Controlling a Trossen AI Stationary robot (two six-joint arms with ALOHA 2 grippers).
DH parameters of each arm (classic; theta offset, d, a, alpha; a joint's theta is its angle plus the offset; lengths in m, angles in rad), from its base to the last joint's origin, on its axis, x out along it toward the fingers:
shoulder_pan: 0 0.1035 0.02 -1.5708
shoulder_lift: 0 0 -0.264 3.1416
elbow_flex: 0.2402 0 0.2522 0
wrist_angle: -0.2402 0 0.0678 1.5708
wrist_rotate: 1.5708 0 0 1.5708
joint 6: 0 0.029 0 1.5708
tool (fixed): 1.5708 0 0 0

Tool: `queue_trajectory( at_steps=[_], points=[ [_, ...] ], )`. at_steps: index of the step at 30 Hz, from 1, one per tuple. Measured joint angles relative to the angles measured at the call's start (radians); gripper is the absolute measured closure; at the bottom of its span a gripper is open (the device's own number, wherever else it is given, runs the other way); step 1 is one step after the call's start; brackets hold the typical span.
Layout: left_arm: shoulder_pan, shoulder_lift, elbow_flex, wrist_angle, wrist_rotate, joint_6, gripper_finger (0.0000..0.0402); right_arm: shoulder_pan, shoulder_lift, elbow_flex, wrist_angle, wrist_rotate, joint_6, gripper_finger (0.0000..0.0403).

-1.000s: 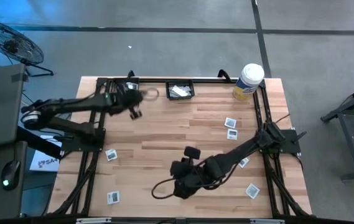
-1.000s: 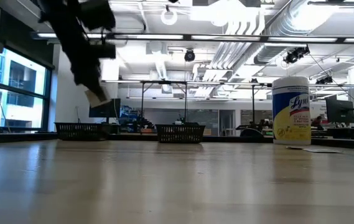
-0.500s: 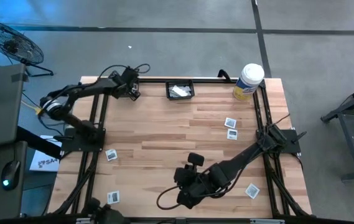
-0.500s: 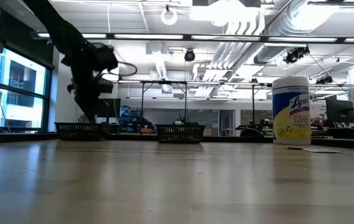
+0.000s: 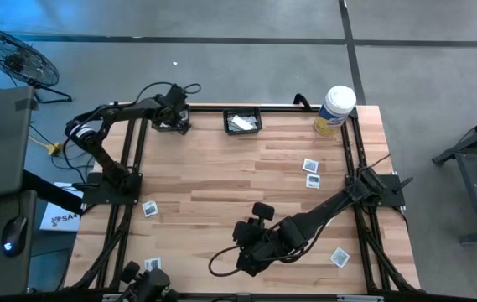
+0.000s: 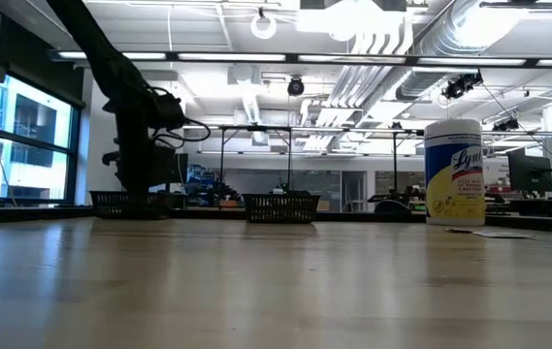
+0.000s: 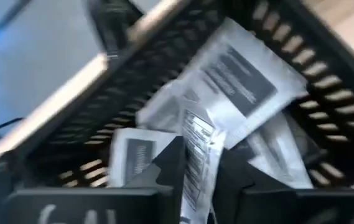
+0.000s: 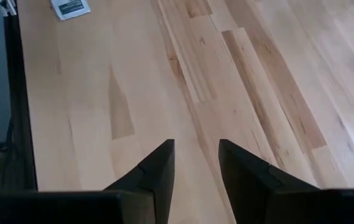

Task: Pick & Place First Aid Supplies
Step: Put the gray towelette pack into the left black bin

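Observation:
My left gripper [image 5: 173,120] hangs over a black basket [image 6: 125,204] at the table's far left corner, shut on a narrow white printed packet [image 7: 196,163]. Several white packets [image 7: 239,81] lie in that basket, resting on its mesh floor. My right gripper [image 8: 195,165] stands open over bare wood near the table's front middle [image 5: 245,253], nothing between its fingers. More white square packets lie flat on the table at the right [image 5: 309,165], [image 5: 339,257] and at the left [image 5: 149,209]. My left gripper has the narrow white packet between its two fingers [image 7: 172,168], the strip's printed part [image 7: 195,140] sticking out past the tips. The fingers slant down from above into the basket. The strip's free end reaches the packets lying there; whether it touches them I cannot tell.
A second black basket [image 5: 242,122] with white packets stands at the far edge's middle. A white tub with a yellow label [image 5: 334,109] stands at the far right corner. A black frame runs along the table's sides [image 5: 351,159]. Bare wood lies in the table's middle [image 5: 230,176].
My left gripper has swung toward the table's far left corner and sunk over the left basket, carrying the white packet, and has rolled about its own line.

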Motion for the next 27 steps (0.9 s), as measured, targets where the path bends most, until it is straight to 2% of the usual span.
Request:
queue_trajectory(
  at_steps=[4, 10, 17, 22, 27],
  points=[
    [-0.001, 0.004, 0.003, -0.010, 0.031, 0.004, 0.0312, -0.002, 0.000, 0.000, -0.004, -0.015, 0.000, 0.0283],
    [-0.001, 0.004, 0.085, -0.172, 0.038, 0.012, 0.0263, -0.002, 0.000, 0.000, -0.018, -0.015, 0.003, 0.0283],
    [0.000, -0.014, 0.222, -0.352, 0.149, 0.014, 0.0210, -0.002, 0.000, 0.000, -0.101, -0.036, 0.053, 0.0283],
    [0.000, -0.036, 0.244, -0.367, 0.178, 0.002, 0.0198, 0.001, 0.000, 0.000, -0.138, -0.049, 0.103, 0.0284],
    [0.044, -0.037, 0.231, -0.304, 0.194, -0.062, 0.0198, 0.012, 0.000, 0.000, -0.195, -0.090, 0.170, 0.0284]
  ],
)
